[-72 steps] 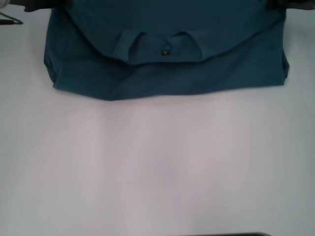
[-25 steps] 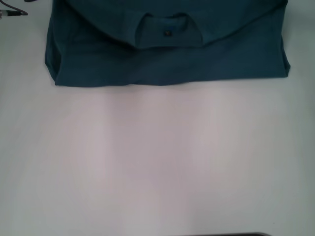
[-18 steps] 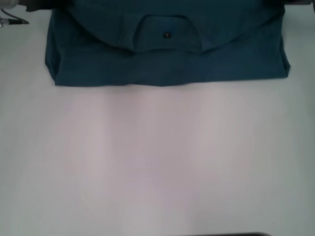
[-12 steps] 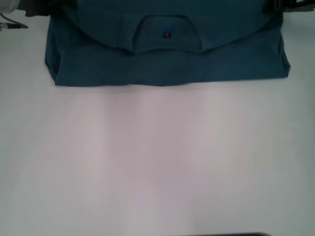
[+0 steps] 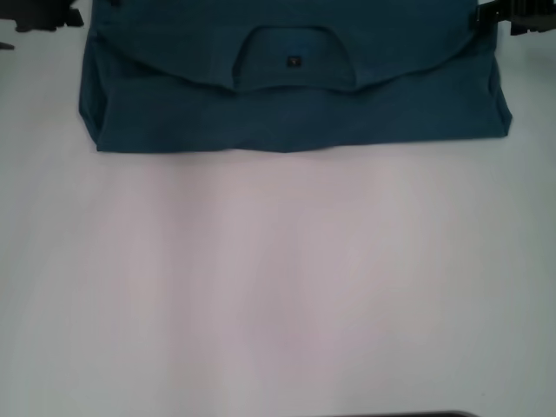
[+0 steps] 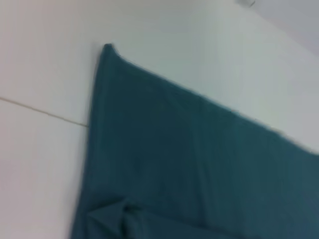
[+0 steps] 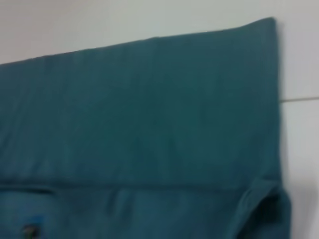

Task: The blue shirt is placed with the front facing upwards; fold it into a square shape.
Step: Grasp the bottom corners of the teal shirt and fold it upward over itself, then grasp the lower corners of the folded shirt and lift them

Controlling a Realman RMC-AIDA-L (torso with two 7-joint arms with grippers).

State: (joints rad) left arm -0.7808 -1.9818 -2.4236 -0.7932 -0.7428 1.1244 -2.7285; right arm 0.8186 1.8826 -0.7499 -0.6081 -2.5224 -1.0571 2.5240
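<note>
- Left claw (image 5: 52, 17): only a dark part of it shows at the far left corner of the head view, just outside the shirt's left edge; whether it is apart or together I cannot tell.
- The blue shirt (image 5: 295, 104) lies flat at the far side of the white tabletop (image 5: 278, 287), long axis running left to right between both claws, each about equally near its own end. It is soft, matte teal cotton, folded into a wide band; a curved flap carries the ribbed collar (image 5: 295, 59) and small black label.
- Right claw (image 5: 512, 16): dark, at the far right corner beside the shirt's right edge; state likewise cannot be told.
</note>
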